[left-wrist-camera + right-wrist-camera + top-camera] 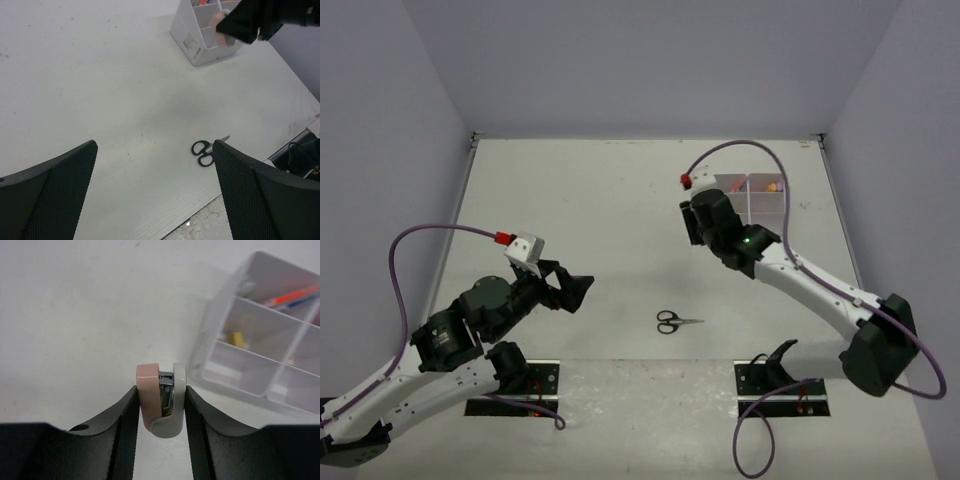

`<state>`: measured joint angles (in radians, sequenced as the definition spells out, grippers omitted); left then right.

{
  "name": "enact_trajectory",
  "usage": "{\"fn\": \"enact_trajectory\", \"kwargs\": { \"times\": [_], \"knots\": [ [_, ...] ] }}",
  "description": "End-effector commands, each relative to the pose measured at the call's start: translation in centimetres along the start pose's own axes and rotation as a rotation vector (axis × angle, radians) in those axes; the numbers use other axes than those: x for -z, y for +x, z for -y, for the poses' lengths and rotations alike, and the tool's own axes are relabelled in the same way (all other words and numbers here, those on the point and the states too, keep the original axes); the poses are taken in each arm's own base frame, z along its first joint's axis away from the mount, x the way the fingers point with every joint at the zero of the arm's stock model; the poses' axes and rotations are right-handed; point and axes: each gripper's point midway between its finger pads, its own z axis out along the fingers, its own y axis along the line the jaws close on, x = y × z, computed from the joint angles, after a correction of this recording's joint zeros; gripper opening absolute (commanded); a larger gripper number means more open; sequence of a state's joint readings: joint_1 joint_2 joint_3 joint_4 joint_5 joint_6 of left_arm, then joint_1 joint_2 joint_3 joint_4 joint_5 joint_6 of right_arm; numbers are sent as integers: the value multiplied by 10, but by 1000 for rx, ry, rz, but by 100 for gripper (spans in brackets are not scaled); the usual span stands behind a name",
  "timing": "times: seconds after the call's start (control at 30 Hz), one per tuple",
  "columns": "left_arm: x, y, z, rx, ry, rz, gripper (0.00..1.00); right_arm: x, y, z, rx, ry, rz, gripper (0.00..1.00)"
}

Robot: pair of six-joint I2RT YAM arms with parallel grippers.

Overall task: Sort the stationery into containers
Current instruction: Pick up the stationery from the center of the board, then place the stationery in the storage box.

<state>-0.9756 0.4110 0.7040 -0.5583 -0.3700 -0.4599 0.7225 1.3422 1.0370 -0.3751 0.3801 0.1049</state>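
One organiser box (767, 208): white plastic, split by inner walls; the right arm (810, 285) covers part of it from above, so the full compartment count can't be told.
Box contents: one yellowish stub (235, 338) in a middle cell, and a few thin pens (295, 296), red-orange and blue, slanting in the cell beyond it. The near cells look empty.
One pair of scissors (675, 321): black handles, blades together, flat on the table (600, 220), well apart from the box on its near side.
One clip (160, 397): pink on one face, pale grey on the other, metal between. It's outside the box, just beside its wall.
Right gripper (161, 400): clamped tight on that clip, one finger on each face, right next to the box.
Left gripper (154, 145): spread wide with nothing between the fingers, farther from the box than the scissors are.
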Motion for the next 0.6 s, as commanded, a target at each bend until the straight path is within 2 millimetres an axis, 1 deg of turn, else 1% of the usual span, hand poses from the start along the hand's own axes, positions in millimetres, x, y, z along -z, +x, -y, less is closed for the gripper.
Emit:
{"fn": "enact_trajectory", "kwargs": {
  "times": [0.0, 0.03, 0.1, 0.17, 0.27, 0.33, 0.37, 0.4, 0.5, 0.57],
  "knots": [
    [-2, -2, 1, -12, 10, 14, 100, 32, -61, 56, -380, 183, 375, 0],
    [-2, -2, 1, -13, 9, 13, 100, 32, -54, 59, -390, 186, 402, 0],
    [-2, -2, 1, -13, 12, 14, 100, 45, -69, 75, -488, 200, 560, 0],
    [-1, -2, 1, -12, 11, 16, 100, 44, -62, 92, -540, 232, 617, 0],
    [-1, -3, 1, -9, 14, 20, 100, 44, -66, 107, -578, 259, 684, 0],
    [-1, -2, 1, -11, 15, 18, 100, 38, -64, 114, -602, 273, 703, 0],
    [-1, -2, 1, -11, 15, 18, 100, 35, -63, 113, -614, 255, 710, 0],
    [-1, -3, 2, -11, 15, 19, 100, 31, -58, 112, -611, 254, 696, 0],
    [0, -3, 2, -9, 18, 22, 100, 21, -51, 123, -648, 272, 716, 0],
    [0, -4, 2, -7, 20, 27, 100, 14, -47, 126, -676, 259, 705, 0]
  ]
}}
